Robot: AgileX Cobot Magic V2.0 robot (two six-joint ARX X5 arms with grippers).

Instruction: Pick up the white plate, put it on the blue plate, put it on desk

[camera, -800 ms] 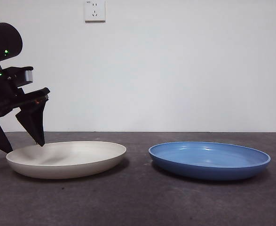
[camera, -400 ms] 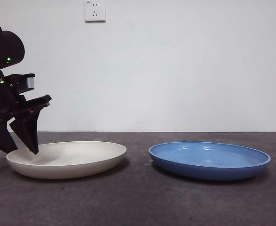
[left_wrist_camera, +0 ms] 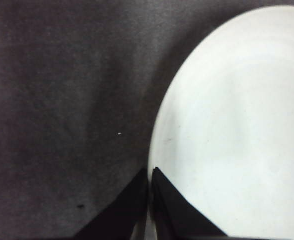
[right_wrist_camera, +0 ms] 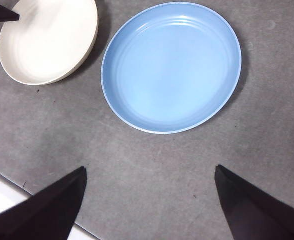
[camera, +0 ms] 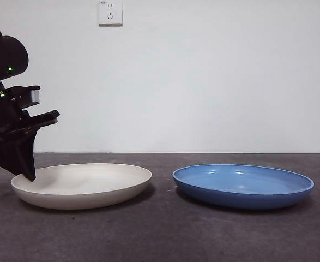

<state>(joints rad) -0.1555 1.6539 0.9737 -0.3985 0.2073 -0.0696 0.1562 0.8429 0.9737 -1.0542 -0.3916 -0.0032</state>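
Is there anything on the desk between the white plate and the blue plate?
No. Front view shows only bare desk between white plate and blue plate.

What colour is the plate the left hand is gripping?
Off-white white plate; clearest in the right wrist view.

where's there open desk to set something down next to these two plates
Bare desk runs in front of both plates, and a narrow strip lies between the white plate and blue plate. It is crowded at the white plate's outer rim, where the left gripper is clamped. The right gripper hangs open above.
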